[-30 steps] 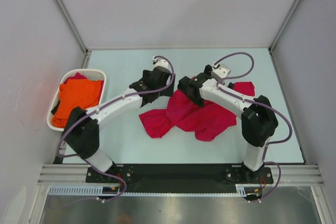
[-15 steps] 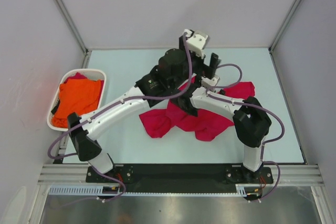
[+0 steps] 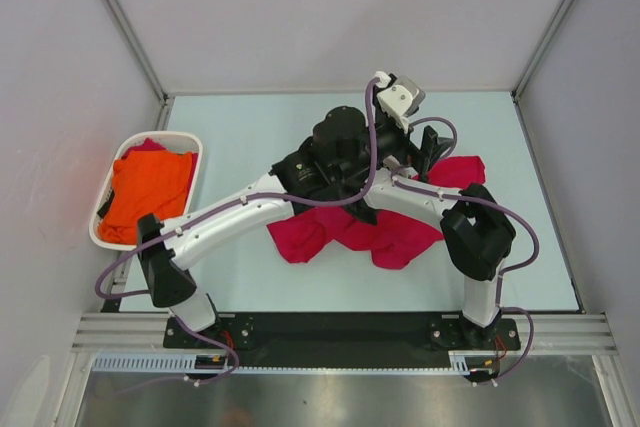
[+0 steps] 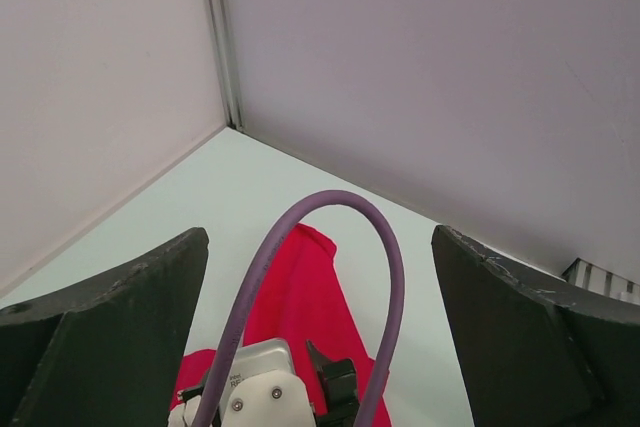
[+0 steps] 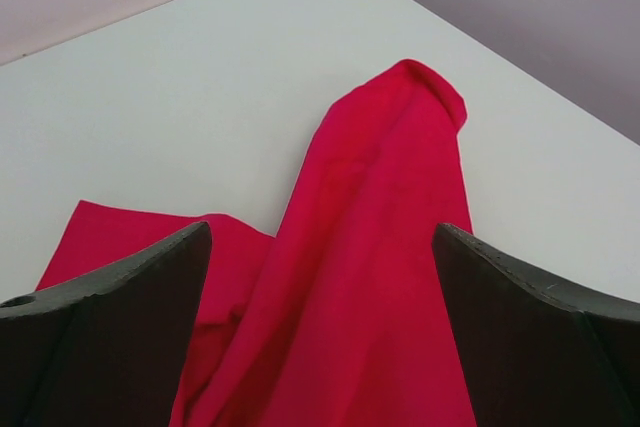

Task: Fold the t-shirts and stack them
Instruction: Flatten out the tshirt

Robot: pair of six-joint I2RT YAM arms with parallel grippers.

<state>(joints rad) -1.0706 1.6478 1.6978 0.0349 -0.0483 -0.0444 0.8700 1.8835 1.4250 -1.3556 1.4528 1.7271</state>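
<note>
The crimson t-shirt (image 3: 340, 229) lies crumpled mid-table, one sleeve (image 3: 466, 168) stretched to the right. The orange t-shirt (image 3: 148, 192) lies in the white basket at the left. My left gripper (image 4: 320, 237) is open and empty. It hovers high above the right wrist, whose camera and purple cable (image 4: 385, 267) show below it. In the top view the left gripper (image 3: 428, 147) is over the sleeve end. My right gripper (image 5: 322, 229) is open and empty, low over the crimson t-shirt (image 5: 370, 277). In the top view it is mostly hidden under the left arm.
The white oval basket (image 3: 104, 237) stands at the table's left edge. The left arm (image 3: 250, 209) crosses diagonally over the shirt and the right forearm. Grey walls close the back and sides, with corner posts (image 4: 215, 37).
The left arm swung from left of centre to the right and rose above the right wrist. The right gripper barely moved and stayed over the shirt. Both stay open.
</note>
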